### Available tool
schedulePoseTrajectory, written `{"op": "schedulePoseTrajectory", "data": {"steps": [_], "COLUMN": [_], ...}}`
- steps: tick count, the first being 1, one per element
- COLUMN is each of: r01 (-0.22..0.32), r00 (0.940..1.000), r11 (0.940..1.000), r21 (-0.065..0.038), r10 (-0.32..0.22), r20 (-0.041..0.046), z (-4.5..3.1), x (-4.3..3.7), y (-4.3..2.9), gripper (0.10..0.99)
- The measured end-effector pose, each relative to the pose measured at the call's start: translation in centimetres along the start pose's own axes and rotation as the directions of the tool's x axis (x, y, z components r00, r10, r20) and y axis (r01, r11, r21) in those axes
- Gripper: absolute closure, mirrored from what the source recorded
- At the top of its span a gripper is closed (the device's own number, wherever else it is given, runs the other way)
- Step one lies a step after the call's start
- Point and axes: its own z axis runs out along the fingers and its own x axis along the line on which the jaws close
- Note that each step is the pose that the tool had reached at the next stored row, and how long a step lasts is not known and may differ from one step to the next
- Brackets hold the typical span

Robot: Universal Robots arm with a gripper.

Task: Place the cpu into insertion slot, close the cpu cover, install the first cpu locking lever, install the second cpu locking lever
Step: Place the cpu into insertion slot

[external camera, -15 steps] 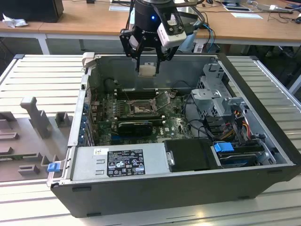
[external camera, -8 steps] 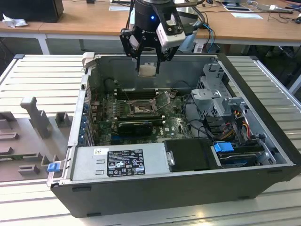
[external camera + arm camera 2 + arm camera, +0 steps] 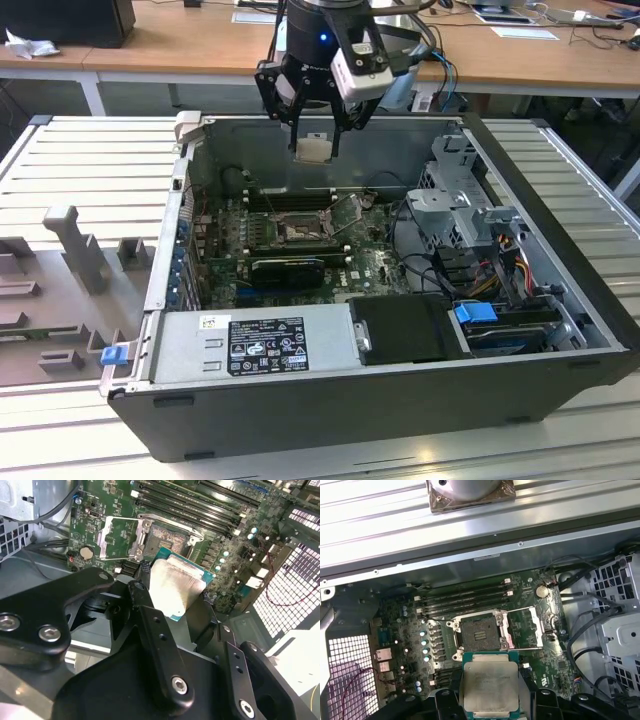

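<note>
The pincer [image 3: 316,138] hangs above the open computer case [image 3: 560,370], clamped on the cpu [image 3: 313,150], and the chip sits flat between its fingers with the pale metal top up. The insertion slot [image 3: 479,633] lies well below the pincer on the motherboard [image 3: 410,645], uncovered and bare. In the first wrist view it sits just beyond the chip's leading edge, so it seems a little off from directly underneath. The chip is square, and its edges look roughly squared up with the slot's. The cpu cover [image 3: 525,627] is swung open just beside the slot, leaving it free. Nothing is seated yet. A black-and-white label [image 3: 268,345] sits on the power supply, far below the pincer.
</note>
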Motion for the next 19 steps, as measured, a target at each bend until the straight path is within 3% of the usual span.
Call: {"op": "schedulePoseTrajectory", "data": {"steps": [19], "r01": [-0.065], "r00": [0.9979], "r11": [0.9979], "r21": [-0.001], "r10": [0.065], "r20": [0.0058], "z": [0.0], "x": [0.0], "y": [0.0], "gripper": [0.557]}}
